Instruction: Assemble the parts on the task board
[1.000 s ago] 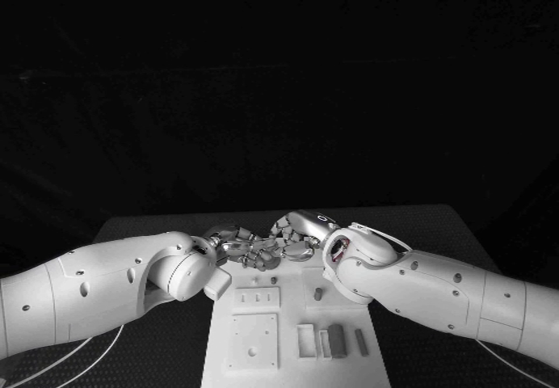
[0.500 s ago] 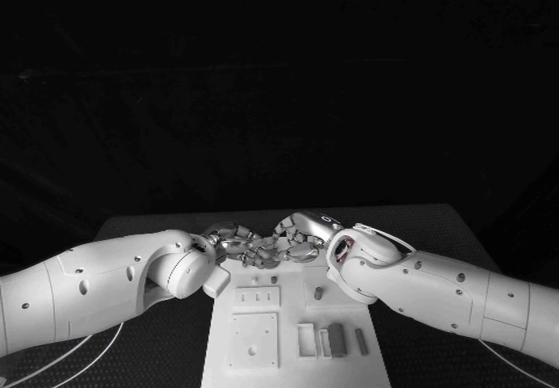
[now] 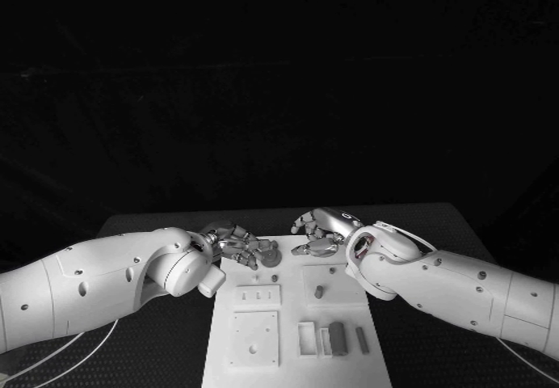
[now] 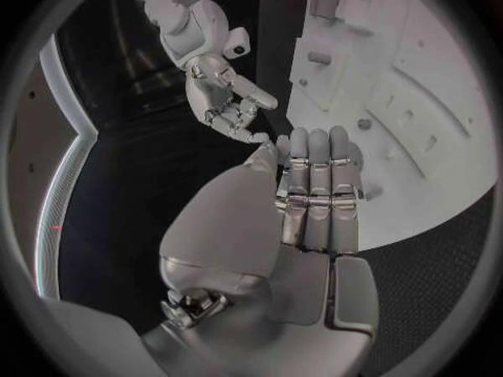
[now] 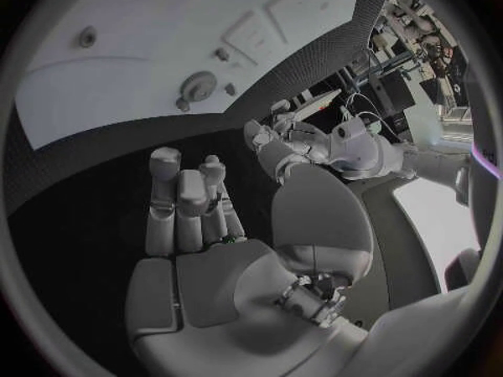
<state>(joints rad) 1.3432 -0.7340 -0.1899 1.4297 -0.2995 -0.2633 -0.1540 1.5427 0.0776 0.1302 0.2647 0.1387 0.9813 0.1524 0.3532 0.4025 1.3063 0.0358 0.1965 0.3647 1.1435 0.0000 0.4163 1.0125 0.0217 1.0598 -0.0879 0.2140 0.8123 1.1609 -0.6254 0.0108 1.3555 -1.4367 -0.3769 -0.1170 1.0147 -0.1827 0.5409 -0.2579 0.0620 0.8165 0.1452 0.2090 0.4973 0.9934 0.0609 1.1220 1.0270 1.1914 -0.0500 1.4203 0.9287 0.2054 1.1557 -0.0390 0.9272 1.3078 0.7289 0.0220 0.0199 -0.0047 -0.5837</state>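
Left hand (image 3: pixel 239 245) first: it hovers at the far left corner of the task board (image 3: pixel 297 372). In the left wrist view its fingers (image 4: pixel 314 184) lie straight and side by side, with nothing between them and the thumb. I read it as empty and unclenched.

Just beside it a round grey part (image 3: pixel 271 259) lies flat on the board, close to the fingertips. I can't tell whether they touch it. Being a disc, it has no long axis to speak of, and its flat face is up. The right wrist view shows a small stub (image 5: pixel 181 105) right against its rim.

Across the gap, the right hand (image 3: pixel 317 236) hangs over the far edge of the board. Its fingers are loosely spread and hold nothing, and its palm is bare in its own wrist view.

My guess is that both hands sit at the far end because that disc is the piece in play, with the left placed to work it.

Nearer the robot, two pale plates (image 3: pixel 258 297) lie flat. A row of short bars (image 3: pixel 338 339) waits with long axes running along the board, toward and away from the robot.
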